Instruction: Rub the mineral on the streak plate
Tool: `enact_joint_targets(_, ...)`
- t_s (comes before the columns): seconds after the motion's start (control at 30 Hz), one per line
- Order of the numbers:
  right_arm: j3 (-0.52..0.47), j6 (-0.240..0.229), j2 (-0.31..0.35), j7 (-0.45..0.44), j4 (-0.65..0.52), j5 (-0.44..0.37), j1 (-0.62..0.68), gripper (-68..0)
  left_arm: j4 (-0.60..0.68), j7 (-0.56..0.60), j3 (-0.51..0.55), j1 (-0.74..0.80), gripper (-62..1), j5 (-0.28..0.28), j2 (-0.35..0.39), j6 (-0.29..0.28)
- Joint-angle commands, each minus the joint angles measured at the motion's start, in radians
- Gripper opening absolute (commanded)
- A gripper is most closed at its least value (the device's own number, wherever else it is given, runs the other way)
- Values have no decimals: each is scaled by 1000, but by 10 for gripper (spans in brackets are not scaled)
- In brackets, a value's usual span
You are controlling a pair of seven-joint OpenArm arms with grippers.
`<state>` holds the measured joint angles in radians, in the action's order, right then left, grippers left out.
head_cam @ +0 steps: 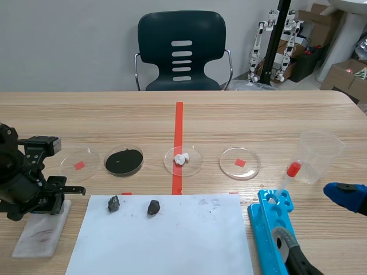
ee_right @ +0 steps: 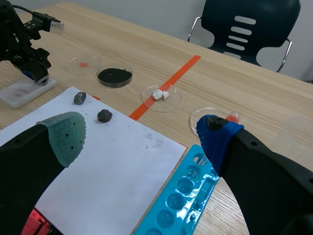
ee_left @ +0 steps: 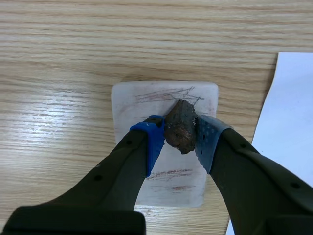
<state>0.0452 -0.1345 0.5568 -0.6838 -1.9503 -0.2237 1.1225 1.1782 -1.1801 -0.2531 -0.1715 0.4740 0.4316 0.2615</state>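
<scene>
Your left claw (ee_left: 179, 138) clamps the mineral (ee_left: 180, 126) by its sides, over the plate (ee_left: 128, 103) just beneath; hard, rough and light, it should hold firm, while your right claw (ee_right: 142, 137) gapes wide.

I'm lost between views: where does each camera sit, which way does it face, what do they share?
Scene view: between the arms, facing across the table to the chair; left arm shows.
Left wrist view: on the left arm, looking down at the streak plate; left hand clamps the mineral.
Right wrist view: on the other arm, facing across the paper; open right hand shows.
Shared: all show the streak plate.
</scene>
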Motion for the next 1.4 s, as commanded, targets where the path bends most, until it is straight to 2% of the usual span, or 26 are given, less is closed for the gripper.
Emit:
enact_joint_targets(0.0, -11, 3, 0, -19, -6, -4, -9, -201, -32, 1, 4, -2, -464, -50, 15, 11)
enact_joint_targets(0.13, -11, 3, 0, -19, -6, -4, -9, -201, -41, 1, 4, -12, -464, -107, 15, 14)
enact_joint_targets(0.3, -11, 3, 0, -19, -6, -4, -9, -201, -41, 1, 4, -14, -464, -111, 15, 14)
enact_joint_targets(0.37, -11, 3, 0, -19, -6, -4, -9, -201, -41, 2, 4, -14, -464, -73, 15, 13)
enact_joint_targets(0.53, -11, 3, 0, -19, -6, -4, -9, -201, -41, 35, 4, -14, -464, 109, 15, -54)
enact_joint_targets(0.6, -11, 3, 0, -19, -6, -4, -9, -201, -41, 40, 4, -14, -464, 140, 15, -70)
enact_joint_targets(0.8, -11, 3, 0, -19, -6, -4, -9, -201, -41, 55, 4, -14, -464, 175, 15, -84)
enact_joint_targets(0.93, -11, 3, 0, -19, -6, -4, -9, -201, -40, 58, 4, -14, -464, 149, 19, -90)
enact_joint_targets(1.13, -11, 3, 0, -19, -6, -4, -9, -201, -40, 16, 4, -14, -464, 2, 33, -35)
enact_joint_targets(1.23, -11, 3, 0, -19, -6, -4, -9, -201, -40, 5, 4, -14, -464, -52, 37, -16)
enact_joint_targets(1.37, -11, 3, 0, -19, -6, -4, -9, -201, -40, 5, 4, -14, -464, -64, 37, -12)
